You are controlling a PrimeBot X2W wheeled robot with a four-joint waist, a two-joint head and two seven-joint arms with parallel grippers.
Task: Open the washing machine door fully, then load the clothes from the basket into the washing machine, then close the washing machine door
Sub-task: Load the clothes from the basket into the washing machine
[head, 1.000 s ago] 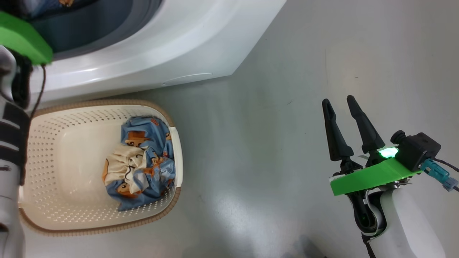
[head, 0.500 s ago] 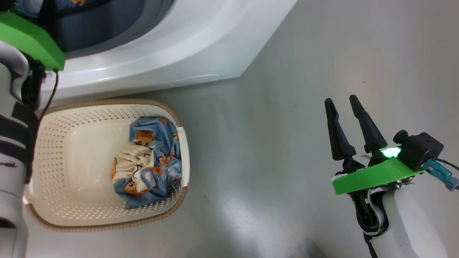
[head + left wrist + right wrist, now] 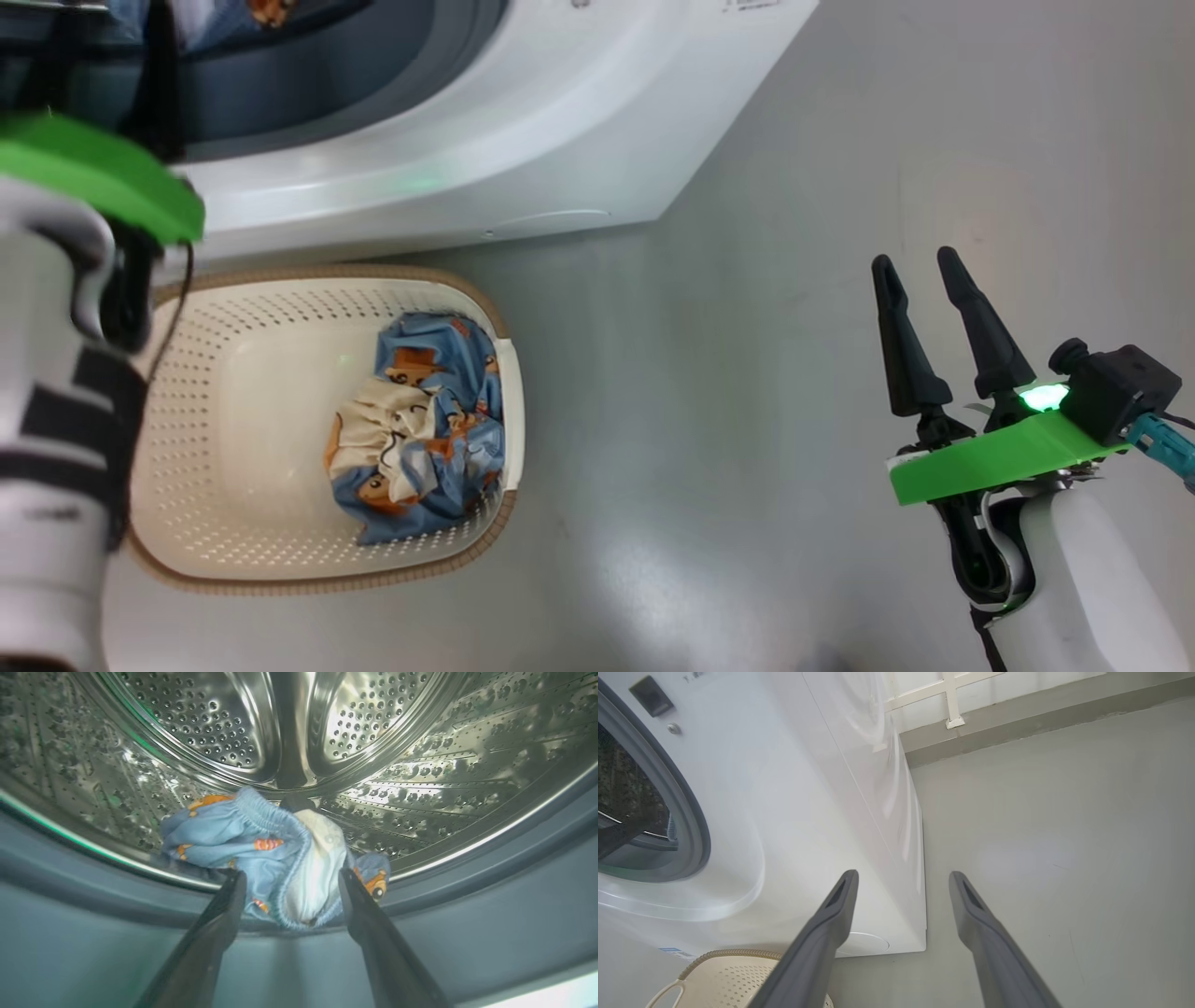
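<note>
At the far left of the head view, the left arm [image 3: 56, 448] rises as a pale forearm with black bands. Its green bracket [image 3: 103, 177] sits over the front of the washing machine [image 3: 523, 121], and the arm reaches on into the open mouth.

The left wrist view shows the left gripper [image 3: 289, 877] pointing over the grey gasket [image 3: 93, 933] into the perforated steel drum [image 3: 210, 718]. Its two dark fingers [image 3: 224, 914] are spread well apart and clamp nothing. A light-blue garment [image 3: 261, 849] with orange figures lies crumpled at the drum's front lip, just beyond the fingertips and showing between them. Whether the tips touch it cannot be told.

Just beside the machine's front stands the cream basket [image 3: 233, 308], close to the left forearm. The clothes [image 3: 415, 429] in it are bunched against its right-hand wall, well apart from both grippers.

Further right, the right gripper [image 3: 915, 261] hangs over bare grey floor [image 3: 709, 420], fingers pointing up the view. It is open and empty, well clear of the basket. Its own wrist view has the fingers framing the machine's lower corner, with the basket's rim at the lower left.

Compared with a second ago, the whole head view has slid, so the camera has moved. The bundle in the basket keeps its shape and place. The green bracket now sits a little lower against the machine's front, and the right gripper's spread is unchanged.
</note>
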